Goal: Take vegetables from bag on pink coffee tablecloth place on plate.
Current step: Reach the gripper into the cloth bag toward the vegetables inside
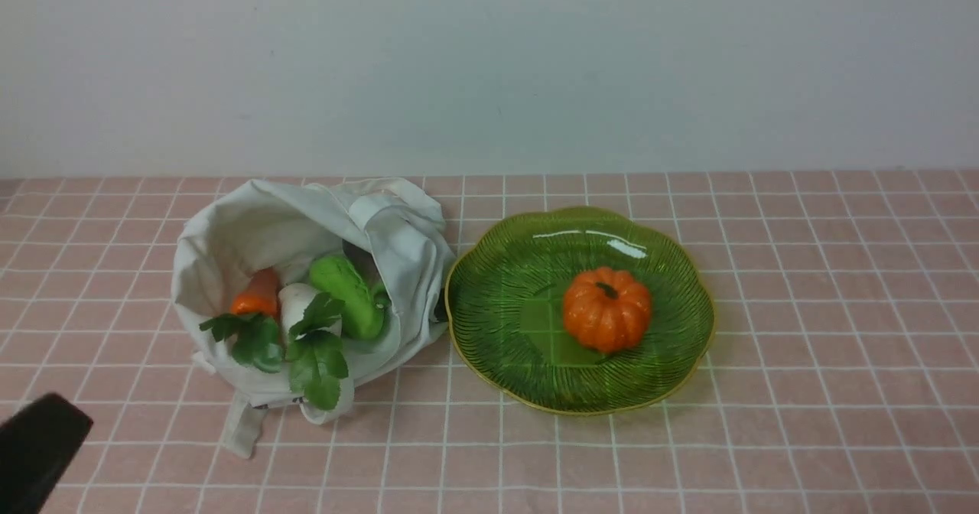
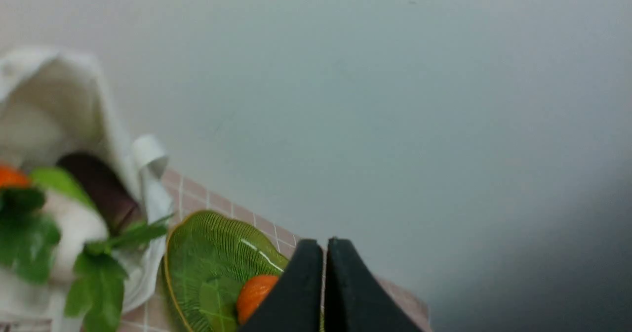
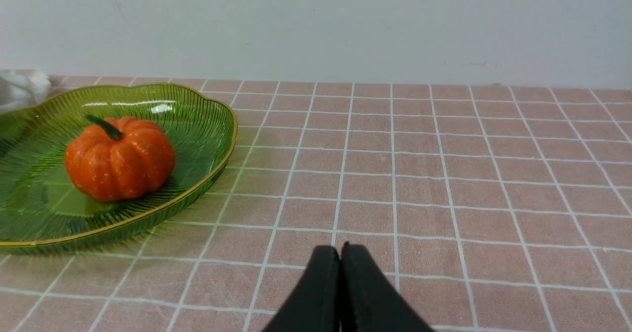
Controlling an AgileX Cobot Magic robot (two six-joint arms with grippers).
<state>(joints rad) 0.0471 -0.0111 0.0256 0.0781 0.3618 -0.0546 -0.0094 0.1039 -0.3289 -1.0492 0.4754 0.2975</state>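
The off-white cloth bag [image 1: 260, 227] lies open on the pink tablecloth [image 1: 803, 307], left of the green plate [image 1: 497, 315]. Inside it lie an orange carrot [image 1: 258, 294], a white radish [image 1: 297, 304] with green leaves, and a green cucumber [image 1: 348, 295]. An orange pumpkin [image 1: 607, 309] sits on the plate. My left gripper [image 2: 325, 245] is shut and empty, in front of and left of the bag; its dark tip [image 1: 34, 445] shows at the front view's lower left. My right gripper [image 3: 340, 251] is shut and empty, low over the cloth right of the plate [image 3: 207, 124]; it is out of the front view.
A pale wall [image 1: 489, 63] stands right behind the table's far edge. A bag strap [image 1: 245, 426] trails onto the cloth toward me. Bare cloth lies right of the plate and along the front.
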